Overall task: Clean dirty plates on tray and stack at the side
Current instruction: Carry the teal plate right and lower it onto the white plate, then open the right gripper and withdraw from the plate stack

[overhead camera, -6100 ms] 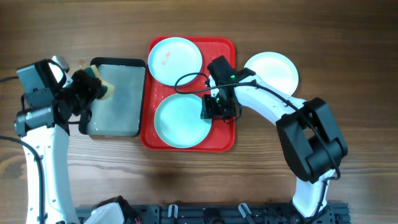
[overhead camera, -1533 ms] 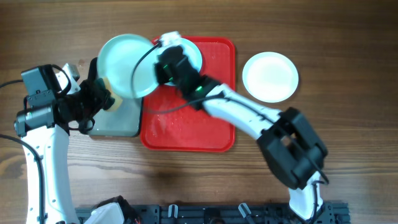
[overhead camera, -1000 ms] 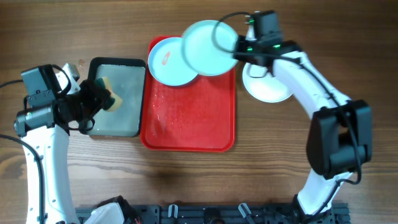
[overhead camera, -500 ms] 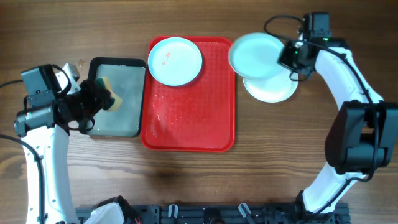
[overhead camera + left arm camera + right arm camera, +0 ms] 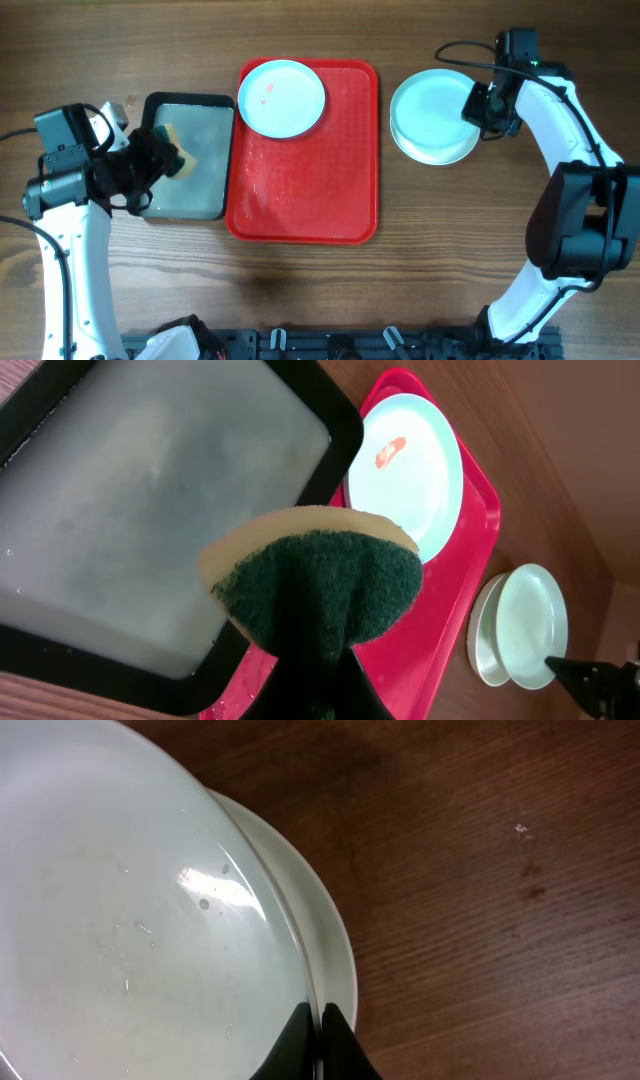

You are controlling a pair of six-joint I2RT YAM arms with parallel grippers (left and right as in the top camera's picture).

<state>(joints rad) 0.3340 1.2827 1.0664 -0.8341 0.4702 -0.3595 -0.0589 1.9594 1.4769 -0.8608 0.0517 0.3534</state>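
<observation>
Plates: a smeared white round plate [image 5: 281, 97] lies in a corner of the bright red rectangular plastic tray [image 5: 310, 205]. Beside the tray, the right gripper [image 5: 471, 102] pinches the rim of a clean light teal plate [image 5: 425, 105] over a second white plate [image 5: 432, 158] on the wooden counter [image 5: 440, 260]. The left gripper [image 5: 315, 660] clamps a green-and-yellow sponge [image 5: 320, 585].

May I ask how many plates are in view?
3: a smeared plate on the red tray; a top plate in the right gripper, stacked on a bottom plate.
</observation>
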